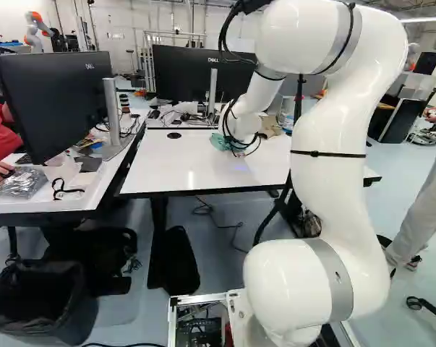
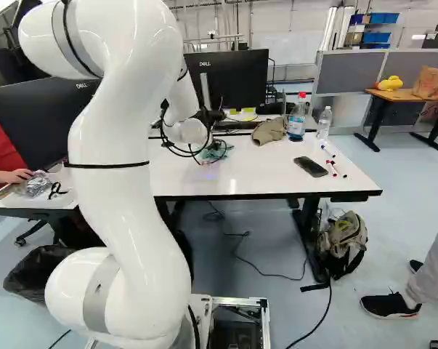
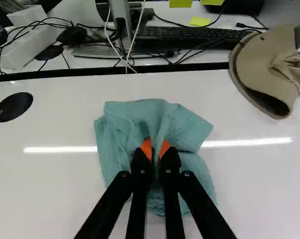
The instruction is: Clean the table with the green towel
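At the far part of the white table (image 1: 196,170), my gripper (image 1: 234,147) is down at the green towel (image 1: 219,142). From the wrist view, my gripper (image 3: 155,152) is shut on the green towel (image 3: 184,124), a fold of it pinched between the orange pads. The cloth spreads out around and under the fingers on the glossy top; part of it is hidden beneath them. In the right base view the towel (image 2: 219,150) shows just beside the wrist.
A tan cap (image 3: 269,69) and a black round disc (image 3: 13,106) flank the towel. Bottles (image 2: 297,120), a phone (image 2: 310,166) and markers (image 2: 333,169) stand or lie on the table's right part. Monitors (image 2: 237,80) stand behind. A person sits at the left desk. Another robot (image 1: 37,30) stands far back.
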